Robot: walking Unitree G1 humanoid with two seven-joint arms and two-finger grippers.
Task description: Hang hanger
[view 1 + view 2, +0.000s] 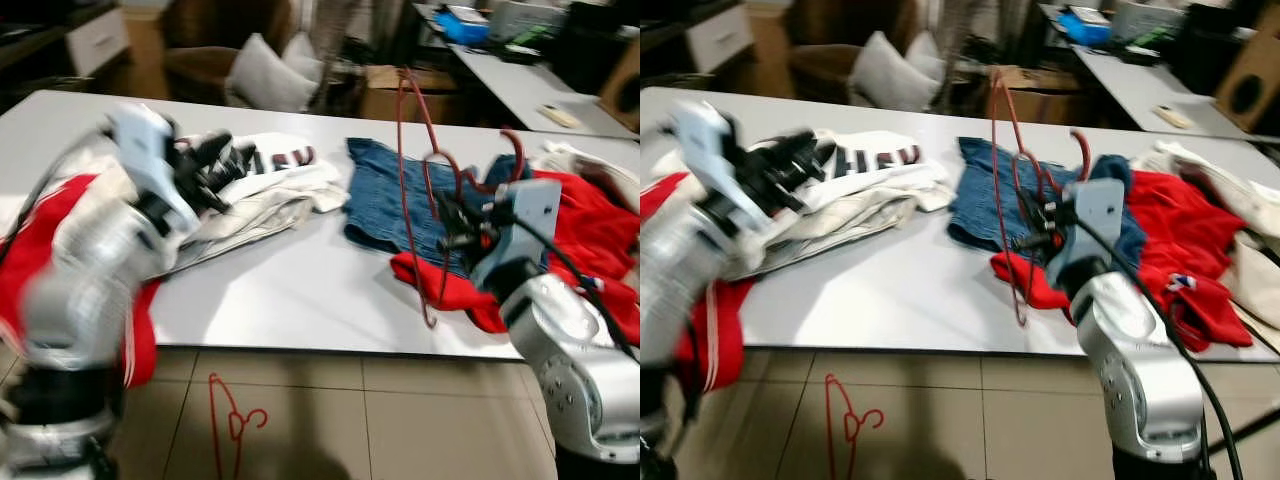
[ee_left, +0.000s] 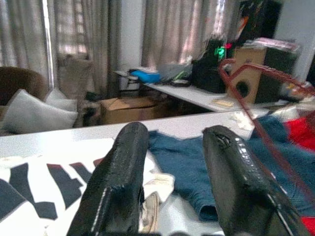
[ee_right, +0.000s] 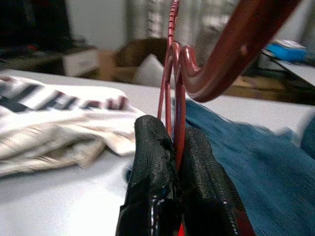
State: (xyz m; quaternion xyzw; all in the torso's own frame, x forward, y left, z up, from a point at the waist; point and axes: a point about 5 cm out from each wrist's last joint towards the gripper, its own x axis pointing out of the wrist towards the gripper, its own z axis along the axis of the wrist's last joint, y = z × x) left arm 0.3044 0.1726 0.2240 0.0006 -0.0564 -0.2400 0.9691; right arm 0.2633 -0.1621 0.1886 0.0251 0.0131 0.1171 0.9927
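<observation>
Spanning the room's middle, a white table [image 1: 300,290] carries a white striped garment [image 1: 270,190] at 10 o'clock, blue jeans [image 1: 380,200] at centre and red clothes [image 1: 590,230] at 3 o'clock. The right gripper [image 3: 172,162], jaws clamped together, holds a red hanger [image 1: 425,180] upright over the jeans. The left gripper [image 2: 172,177] hovers with jaws apart. A second hanger [image 1: 228,420] lies on the tiled floor [image 1: 400,420]. Curtains [image 2: 167,34] and a cushion [image 1: 265,75] stand behind.

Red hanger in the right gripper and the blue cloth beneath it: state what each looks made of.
Red hanger: likely glossy plastic or coated wire, smooth with bright highlights, pinched in the right gripper. Blue cloth: likely denim, matte with a mottled weave.
</observation>
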